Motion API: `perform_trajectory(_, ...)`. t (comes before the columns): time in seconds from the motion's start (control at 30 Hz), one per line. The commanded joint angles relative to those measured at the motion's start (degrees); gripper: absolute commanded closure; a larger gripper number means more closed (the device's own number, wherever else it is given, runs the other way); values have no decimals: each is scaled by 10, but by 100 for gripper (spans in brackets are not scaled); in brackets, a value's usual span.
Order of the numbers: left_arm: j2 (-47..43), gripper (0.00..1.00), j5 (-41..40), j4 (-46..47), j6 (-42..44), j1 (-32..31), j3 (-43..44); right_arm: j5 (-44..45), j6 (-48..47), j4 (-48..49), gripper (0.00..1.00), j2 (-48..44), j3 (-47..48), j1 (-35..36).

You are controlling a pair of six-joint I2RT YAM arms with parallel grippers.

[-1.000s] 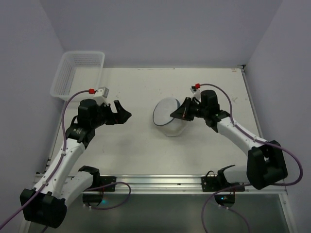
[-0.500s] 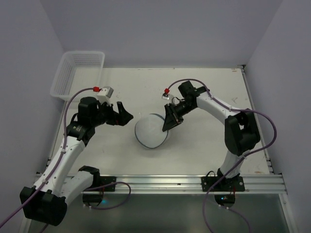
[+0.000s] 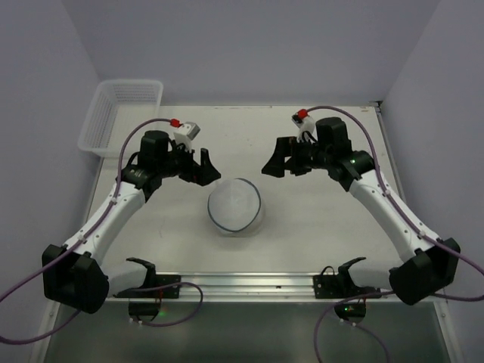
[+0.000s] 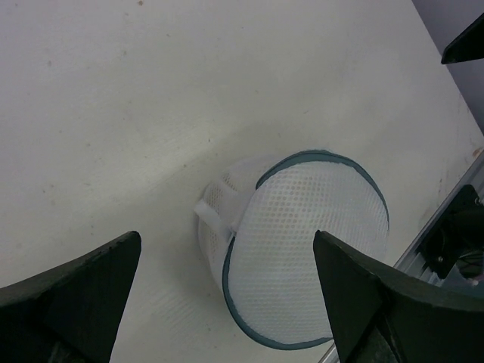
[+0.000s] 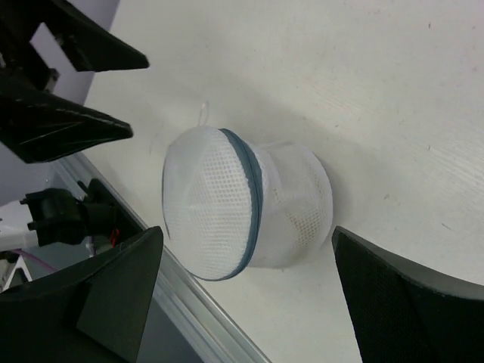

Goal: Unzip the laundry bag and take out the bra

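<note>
The laundry bag (image 3: 236, 206) is a small round white mesh pouch with a dark grey-blue zipper line round its rim, and it lies on the white table between the two arms. In the left wrist view the laundry bag (image 4: 302, 249) rests tipped on its side, with a small white tab at its left edge. Seen from the right wrist, the laundry bag (image 5: 242, 204) lies free on the table. My left gripper (image 3: 209, 168) stands open just up and left of it. My right gripper (image 3: 274, 160) stands open up and right of it. Neither touches it. The bra is hidden.
A white slatted plastic basket (image 3: 121, 113) stands at the far left corner. A metal rail (image 3: 249, 283) runs along the near edge with the arm bases, close below the bag. Grey walls close in the table on three sides.
My right gripper carried the bag left and toward the near edge, then opened, let it go and drew back to the right. The left arm moved in toward the bag, staying open.
</note>
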Motion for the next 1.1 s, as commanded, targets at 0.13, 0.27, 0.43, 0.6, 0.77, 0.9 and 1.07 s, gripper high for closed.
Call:
perform_trajectory(0.13,131,0,131,17,124,-30,122,4,91,135,4,-128,-161,1)
perform_trajectory(0.27,192,2,168,4,138,-66,152,25,91,135,4,-169,-214,1)
perform_trajectory(0.43,247,3,204,-26,172,-89,159,39,88,127,4,-206,-238,1)
perform_trajectory(0.6,257,7,206,-33,179,-95,138,47,87,127,4,-219,-250,1)
perform_trajectory(0.77,249,36,209,-32,170,-98,111,47,87,130,4,-219,-255,1)
perform_trajectory(0.9,232,73,197,-21,153,-98,95,40,91,143,5,-217,-259,1)
perform_trajectory(1.07,199,100,141,47,22,-97,60,45,97,149,5,-226,-259,1)
